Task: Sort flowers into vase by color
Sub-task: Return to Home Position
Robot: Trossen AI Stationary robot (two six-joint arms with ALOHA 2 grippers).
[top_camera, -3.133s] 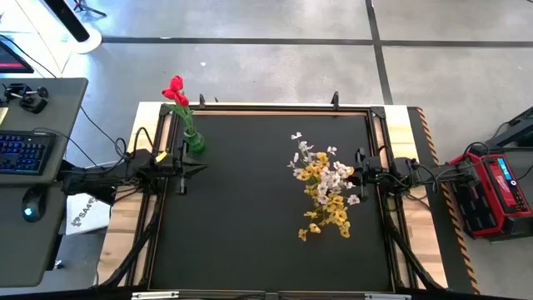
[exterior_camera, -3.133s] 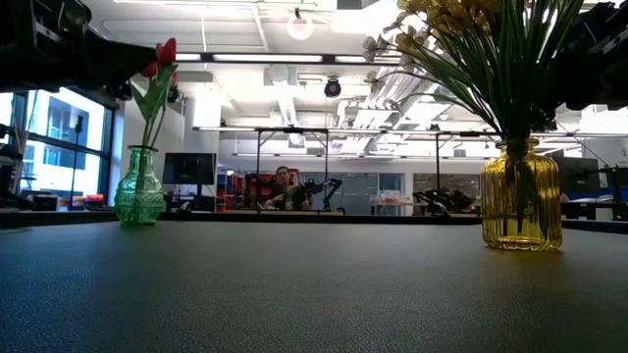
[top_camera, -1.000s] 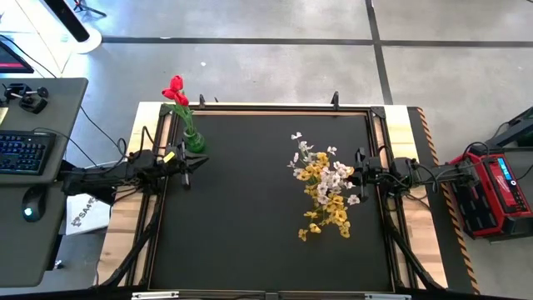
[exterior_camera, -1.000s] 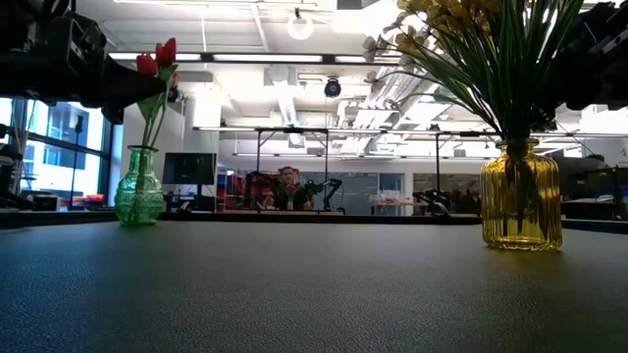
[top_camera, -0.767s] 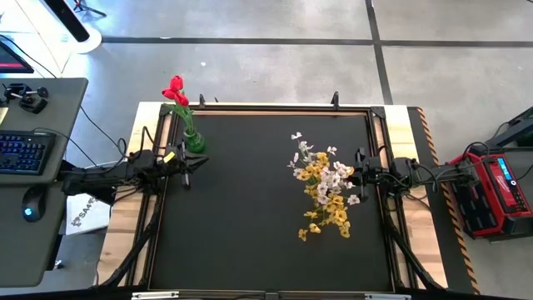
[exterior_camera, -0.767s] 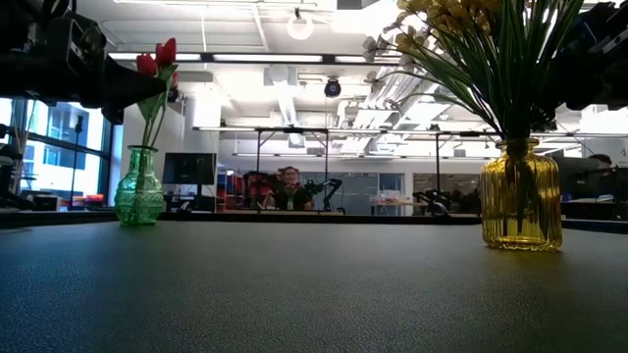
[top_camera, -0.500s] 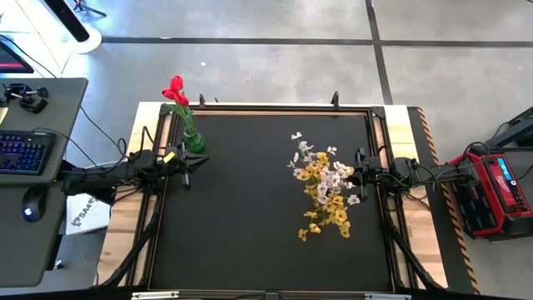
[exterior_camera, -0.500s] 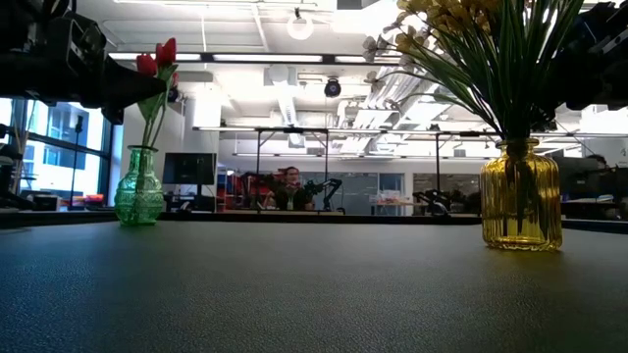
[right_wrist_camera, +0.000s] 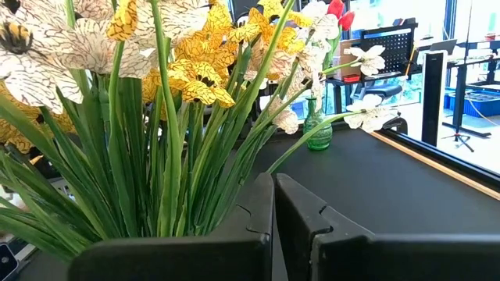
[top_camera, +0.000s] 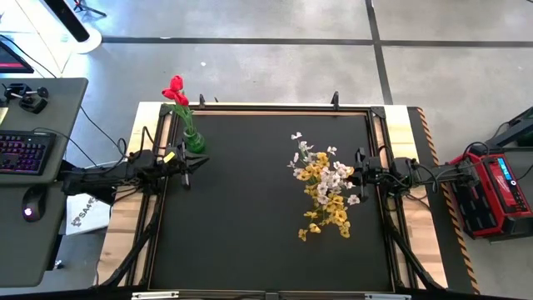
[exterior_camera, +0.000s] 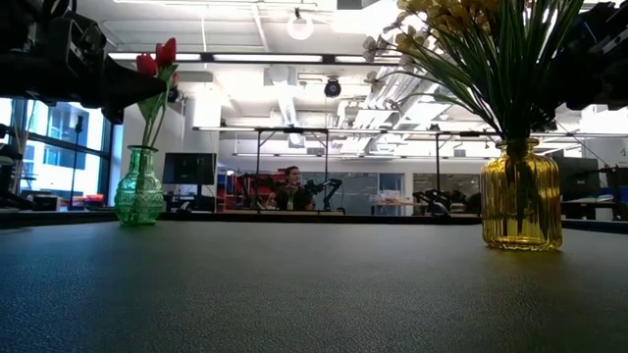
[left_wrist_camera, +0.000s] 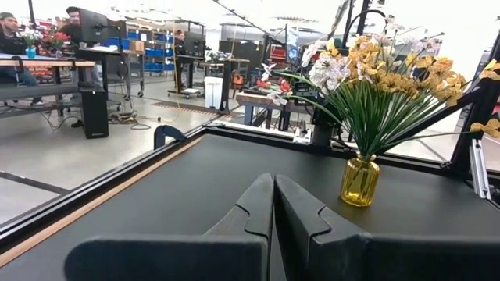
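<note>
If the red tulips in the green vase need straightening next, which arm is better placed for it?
Left, probably. The left gripper, shut, sits at the table edge beside the green vase with the red tulips; the right gripper, shut, sits across the table by the yellow vase.

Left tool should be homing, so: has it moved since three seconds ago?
Only slightly: in the low view the left tool is still up by the red tulips in the green vase.

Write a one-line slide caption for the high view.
Red tulips in green vase, yellow and white sprays opposite; left claw and right claw rest shut at the sides.
</note>
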